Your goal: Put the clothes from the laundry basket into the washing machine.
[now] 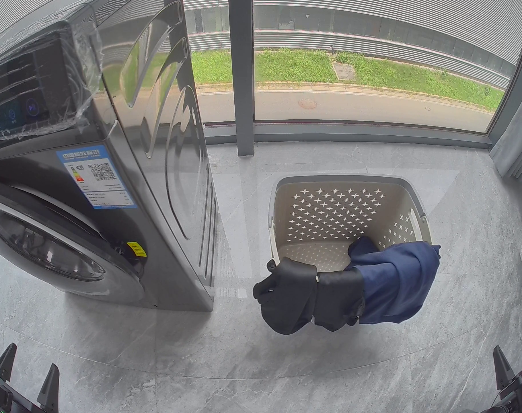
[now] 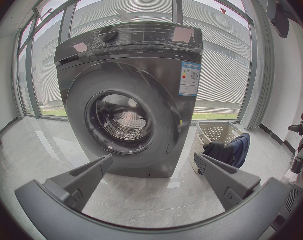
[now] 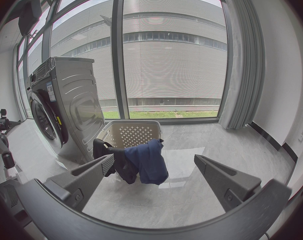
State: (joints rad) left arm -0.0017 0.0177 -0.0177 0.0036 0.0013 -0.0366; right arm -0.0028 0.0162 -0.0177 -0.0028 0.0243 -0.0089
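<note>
A beige laundry basket (image 1: 335, 213) is standing on the floor (image 1: 330, 362) just beside a washing machine (image 1: 158, 162). A black garment (image 1: 307, 302) and a blue garment (image 1: 396, 282) are hanging over the basket's near rim. The left wrist view is facing the machine's round door (image 2: 120, 122), seemingly shut. The left claw (image 2: 152, 157) and right claw (image 3: 153, 158) are both gaping wide, holding nothing. The right wrist view is showing a curtain (image 3: 239, 67) right of the basket.
</note>
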